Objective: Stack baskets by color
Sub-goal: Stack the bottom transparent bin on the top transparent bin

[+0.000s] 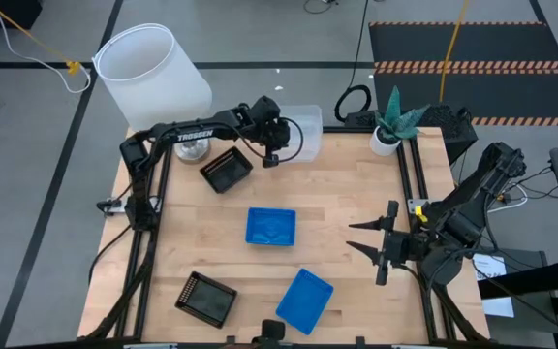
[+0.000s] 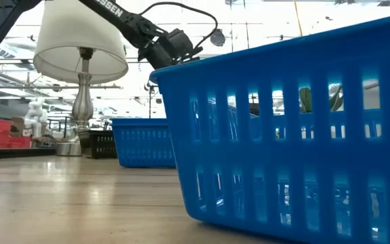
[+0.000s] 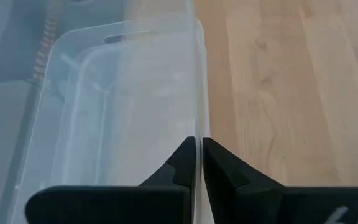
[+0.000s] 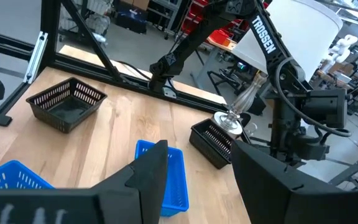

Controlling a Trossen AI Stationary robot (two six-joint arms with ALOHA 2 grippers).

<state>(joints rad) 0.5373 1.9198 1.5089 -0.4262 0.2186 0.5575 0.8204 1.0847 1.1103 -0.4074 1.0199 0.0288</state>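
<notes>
Your left end effector (image 3: 199,163) pinches the rim of a clear basket (image 1: 303,124) at the worktop's (image 1: 347,194) far edge.

Its fingers are nearly closed on that thin wall. Near it, by the lamp (image 1: 153,68) at the far left corner, sits a black basket (image 1: 227,171). A blue basket (image 1: 270,227) lies at the middle, another blue basket (image 1: 304,300) at the near edge, and a second black basket (image 1: 205,298) toward the near left corner. Your right end effector (image 1: 361,237) hangs over the right side, fingers partly open and holding nothing.
</notes>
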